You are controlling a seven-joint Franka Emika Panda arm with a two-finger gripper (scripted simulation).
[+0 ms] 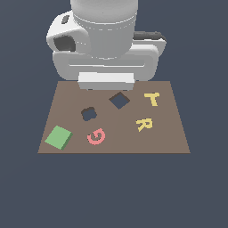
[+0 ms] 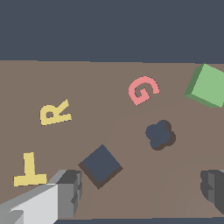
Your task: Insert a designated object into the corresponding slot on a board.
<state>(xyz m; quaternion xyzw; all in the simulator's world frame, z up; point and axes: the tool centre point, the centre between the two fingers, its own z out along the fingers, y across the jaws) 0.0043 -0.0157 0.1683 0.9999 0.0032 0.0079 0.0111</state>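
Observation:
The green square block (image 1: 58,137) lies flat near the board's front corner on the exterior view's left. It also shows in the wrist view (image 2: 207,85). The dark diamond slot (image 1: 119,100) is cut into the brown board (image 1: 169,138) near its far middle, and shows in the wrist view (image 2: 101,165). My gripper (image 2: 140,190) is open and empty, its fingers (image 2: 68,192) wide apart above the board's far edge, close to the slot and far from the block. In the exterior view the arm's body (image 1: 106,58) hides the fingers.
A dark lobed hole (image 1: 89,114) sits beside the slot. A pink letter G (image 1: 96,136) lies right of the block. A yellow T (image 1: 152,98) and a yellow R (image 1: 144,124) lie on the board's right part. Dark floor surrounds the board.

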